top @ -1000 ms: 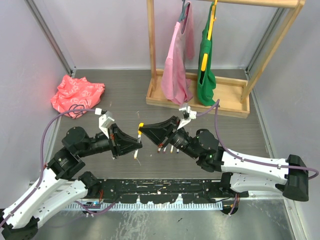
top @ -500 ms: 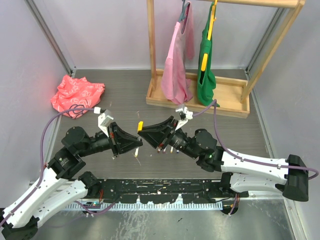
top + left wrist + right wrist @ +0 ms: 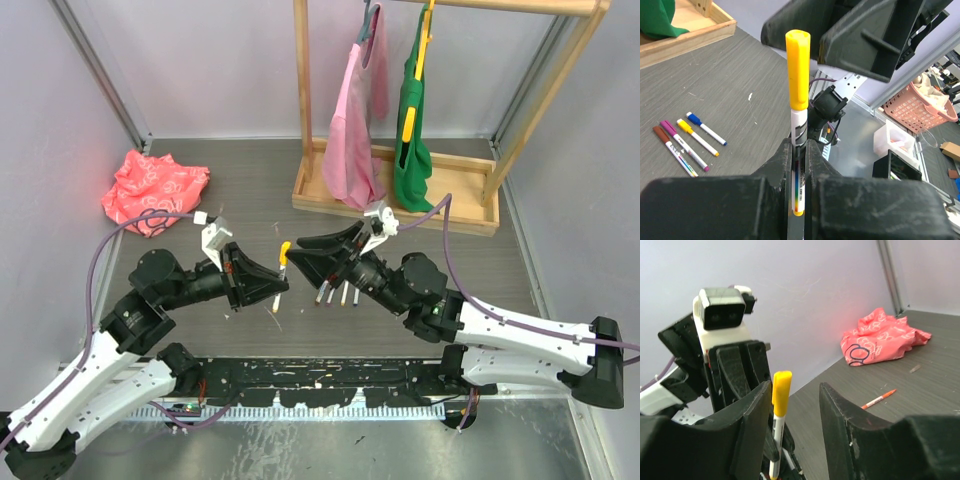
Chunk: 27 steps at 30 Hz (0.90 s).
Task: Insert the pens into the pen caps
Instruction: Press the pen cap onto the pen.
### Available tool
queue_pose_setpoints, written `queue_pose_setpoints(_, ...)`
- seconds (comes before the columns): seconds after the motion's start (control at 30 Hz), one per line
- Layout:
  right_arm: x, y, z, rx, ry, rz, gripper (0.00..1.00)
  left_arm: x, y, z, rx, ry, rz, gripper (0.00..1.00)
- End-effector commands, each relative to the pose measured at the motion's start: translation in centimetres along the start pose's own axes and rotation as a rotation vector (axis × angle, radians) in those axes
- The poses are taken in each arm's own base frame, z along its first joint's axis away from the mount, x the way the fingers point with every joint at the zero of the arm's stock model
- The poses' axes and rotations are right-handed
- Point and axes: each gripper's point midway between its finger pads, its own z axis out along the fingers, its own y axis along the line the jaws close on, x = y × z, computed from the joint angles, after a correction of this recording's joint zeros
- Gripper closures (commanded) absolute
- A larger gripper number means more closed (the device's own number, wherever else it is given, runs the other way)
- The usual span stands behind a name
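Clamping the white barrel of the yellow pen, the left gripper held it clear of the table, yellow cap seated. The right gripper stood released, fingers parted either side of that cap. Four capped pens lay side by side, mid-width, nearer the table's near edge.

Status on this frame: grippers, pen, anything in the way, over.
Left gripper shut on white-barrelled marker pen, yellow plastic cap seated. Right gripper open, jaws flanking that cap. Nothing blocking; four capped pens lie on table.
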Motion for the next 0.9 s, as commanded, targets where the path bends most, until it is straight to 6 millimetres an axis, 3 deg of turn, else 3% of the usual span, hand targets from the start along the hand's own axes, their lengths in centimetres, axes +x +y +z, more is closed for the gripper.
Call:
queue_pose_setpoints(0.0, -4.5, -0.3, 0.5, 0.062, -0.12, -0.026, 0.51, -1.3, -1.3, 0.1, 0.055, -0.023, 0.043, 1.0)
queue_pose_setpoints(0.2, -5.4, 0.6, 1.8, 0.021, -0.139, -0.018, 0.5, -1.2, -1.3, 0.2, 0.062, -0.012, 0.04, 1.0)
queue_pose_setpoints(0.53, -2.9, 2.0, 2.7, -0.085, -0.032, 0.012, 0.56, -0.9, -1.2, 0.2, 0.063, 0.001, 0.044, 1.0)
queue_pose_setpoints(0.73, -1.8, 2.2, 2.2, -0.112, 0.005, 0.036, 0.69, -1.0, -1.2, 0.3, 0.062, -0.001, 0.047, 1.0)
queue_pose_setpoints(0.87, -1.5, 2.3, 1.9, -0.124, 0.012, 0.054, 0.83, -1.0, -1.0, 0.4, 0.057, -0.003, 0.042, 1.0)
